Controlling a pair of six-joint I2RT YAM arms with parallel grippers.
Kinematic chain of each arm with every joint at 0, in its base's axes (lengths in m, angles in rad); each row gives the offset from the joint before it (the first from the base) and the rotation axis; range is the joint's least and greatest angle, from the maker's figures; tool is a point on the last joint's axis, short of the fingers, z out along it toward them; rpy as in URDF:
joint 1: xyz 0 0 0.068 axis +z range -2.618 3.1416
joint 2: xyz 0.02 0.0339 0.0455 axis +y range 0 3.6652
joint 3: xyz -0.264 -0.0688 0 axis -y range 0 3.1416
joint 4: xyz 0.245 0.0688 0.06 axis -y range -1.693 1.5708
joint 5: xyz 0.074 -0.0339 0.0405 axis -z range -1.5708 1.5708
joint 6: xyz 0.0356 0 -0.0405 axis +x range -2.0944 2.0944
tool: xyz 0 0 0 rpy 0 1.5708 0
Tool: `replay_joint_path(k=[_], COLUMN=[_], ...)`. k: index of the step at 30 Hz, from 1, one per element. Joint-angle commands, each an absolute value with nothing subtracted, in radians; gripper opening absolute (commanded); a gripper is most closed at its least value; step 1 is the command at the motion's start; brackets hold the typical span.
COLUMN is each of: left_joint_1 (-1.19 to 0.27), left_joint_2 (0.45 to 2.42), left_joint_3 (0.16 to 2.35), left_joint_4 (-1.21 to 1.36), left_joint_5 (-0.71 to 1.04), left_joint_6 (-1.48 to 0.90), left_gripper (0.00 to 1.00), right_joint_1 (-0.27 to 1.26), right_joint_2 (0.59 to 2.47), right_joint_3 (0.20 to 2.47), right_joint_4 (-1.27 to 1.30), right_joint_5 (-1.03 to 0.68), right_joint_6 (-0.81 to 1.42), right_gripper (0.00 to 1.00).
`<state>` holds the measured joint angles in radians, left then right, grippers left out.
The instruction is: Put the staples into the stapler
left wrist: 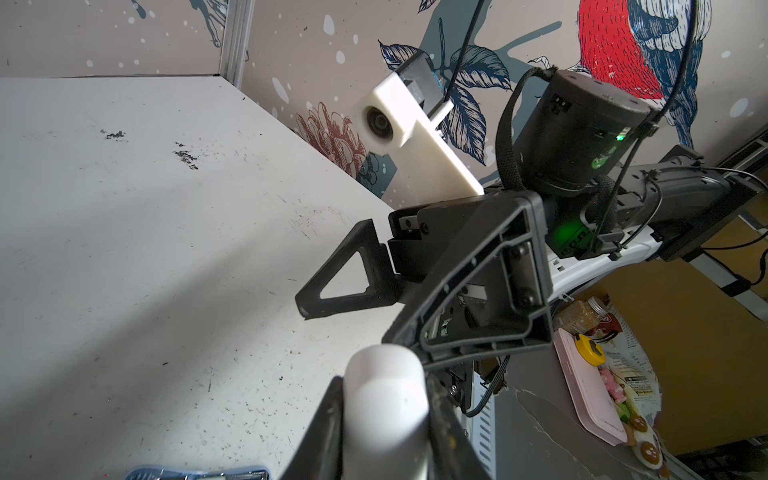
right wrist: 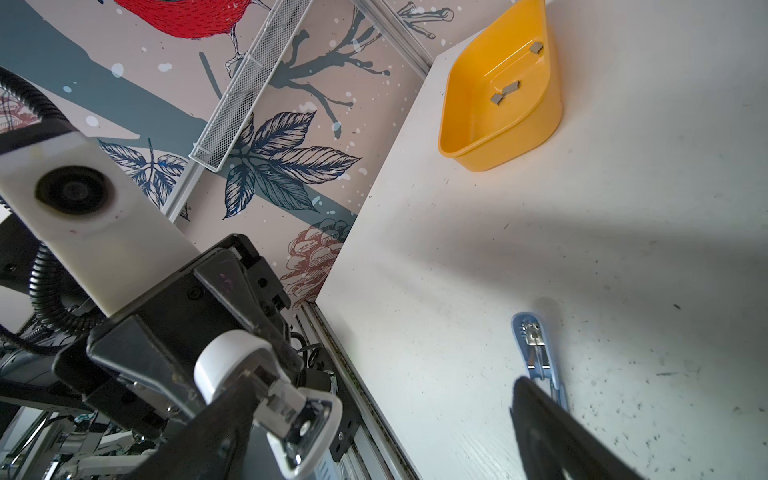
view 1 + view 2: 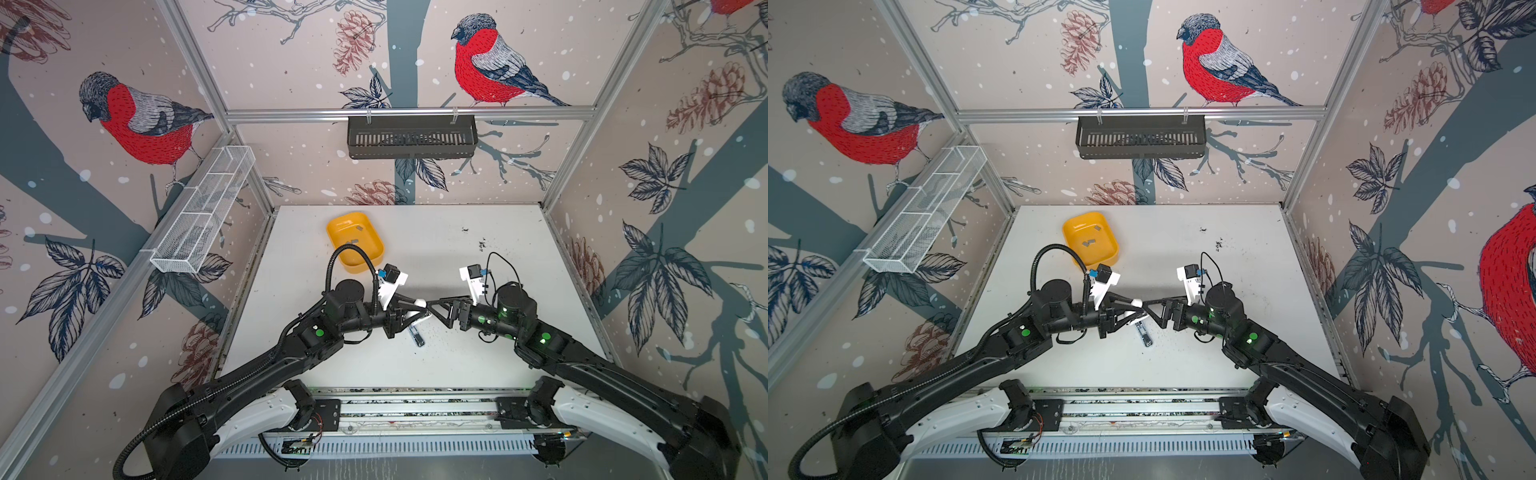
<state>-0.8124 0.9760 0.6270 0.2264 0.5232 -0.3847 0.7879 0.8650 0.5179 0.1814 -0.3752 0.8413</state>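
Observation:
My left gripper (image 1: 384, 409) is shut on a small white stapler (image 1: 382, 374), held above the middle of the table in both top views (image 3: 420, 303) (image 3: 1136, 302). In the right wrist view this stapler (image 2: 266, 386) hangs open, its metal channel showing. My right gripper (image 2: 382, 440) is open and faces it tip to tip (image 3: 433, 309); whether a finger touches it I cannot tell. The staples (image 2: 505, 91) (image 3: 1088, 242), small grey strips, lie in the yellow tray (image 2: 478, 137) (image 3: 374, 249). A blue stapler (image 3: 417, 337) (image 2: 536, 349) lies on the table under the grippers.
Dark specks (image 3: 482, 243) are scattered on the white table, thickest at the back right. A white mesh basket (image 3: 203, 212) hangs on the left wall and a black basket (image 3: 411, 137) on the back wall. The rail (image 3: 415, 405) runs along the table's front edge.

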Motion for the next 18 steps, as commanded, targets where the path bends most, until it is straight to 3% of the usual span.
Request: replay_joint_path(k=[1,18], left_joint_1=[-0.811,-0.811], left_joint_2=[0.974,0.96], left_joint_3=[0.629,0.631], left_joint_4=[0.294,0.324], left_joint_5=[0.546,0.543], left_joint_6=[-0.381,-0.399], left_gripper=[0.01,0.01], right_joint_1=[0.793,0.808], right_joint_2=[0.877,0.899], right_joint_3=[0.528,0.537], right_joint_4=[0.217,0.091], right_joint_5=[-0.403,-0.282], right_joint_6=[0.851,0.829], right_gripper=[0.96,0.96])
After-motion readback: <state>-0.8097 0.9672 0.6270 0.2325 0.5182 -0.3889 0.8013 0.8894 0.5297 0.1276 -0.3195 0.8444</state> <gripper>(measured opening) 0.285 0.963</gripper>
